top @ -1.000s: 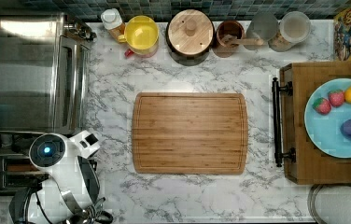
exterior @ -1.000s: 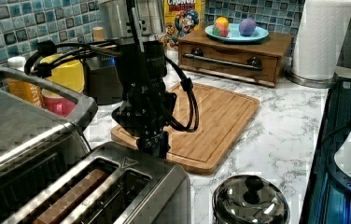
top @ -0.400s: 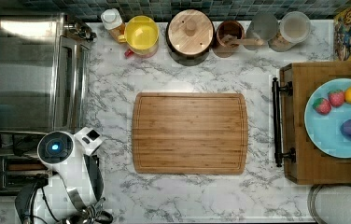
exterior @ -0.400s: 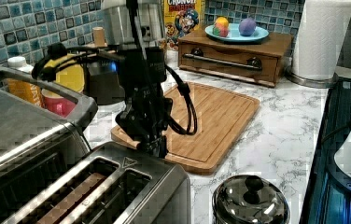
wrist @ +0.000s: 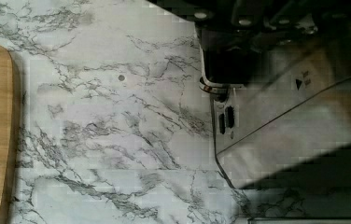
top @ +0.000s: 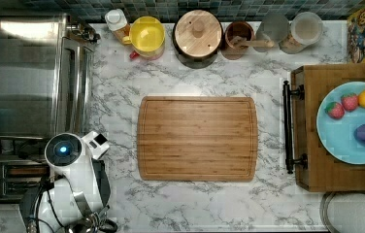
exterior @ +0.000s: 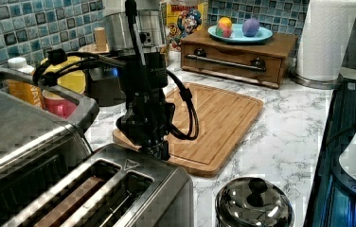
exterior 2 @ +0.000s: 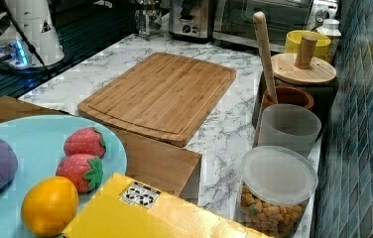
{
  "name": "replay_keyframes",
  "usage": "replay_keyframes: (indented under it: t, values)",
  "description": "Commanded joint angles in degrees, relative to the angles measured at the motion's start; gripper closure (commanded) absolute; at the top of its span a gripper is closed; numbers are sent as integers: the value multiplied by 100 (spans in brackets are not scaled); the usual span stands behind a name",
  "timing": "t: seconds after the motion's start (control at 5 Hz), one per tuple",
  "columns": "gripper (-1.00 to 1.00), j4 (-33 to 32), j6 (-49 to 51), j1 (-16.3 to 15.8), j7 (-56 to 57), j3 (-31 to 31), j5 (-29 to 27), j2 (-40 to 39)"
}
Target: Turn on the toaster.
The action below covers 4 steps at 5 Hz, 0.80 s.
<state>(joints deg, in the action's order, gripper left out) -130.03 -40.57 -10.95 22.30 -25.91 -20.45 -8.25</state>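
Note:
The toaster is a small brushed-steel box with two long top slots, in the near foreground of the left view. In the top view the toaster lies at the lower left, partly under the arm. My gripper hangs upright at the toaster's end that faces the cutting board, its tip just at the top edge, and looks shut with nothing held. In the wrist view the gripper sits dark against the steel end face of the toaster, over a small round fitting. The lever is hidden.
A large steel toaster oven stands right beside the toaster. A wooden cutting board lies mid-counter. A round steel lid with a black knob is close by. Jars line the back wall, and a wooden box holds a plate of fruit.
The arm has shifted a little to the top view's right, and the gripper has sunk slightly against the toaster's end.

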Motion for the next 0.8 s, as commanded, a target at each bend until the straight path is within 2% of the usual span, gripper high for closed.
replay_keyframes:
  t: [0.2, 0.8]
  values:
    - [100, -1318, -572, 186, 576, 171, 168, -589]
    - [100, -1320, -566, 108, 597, 245, 139, -581]
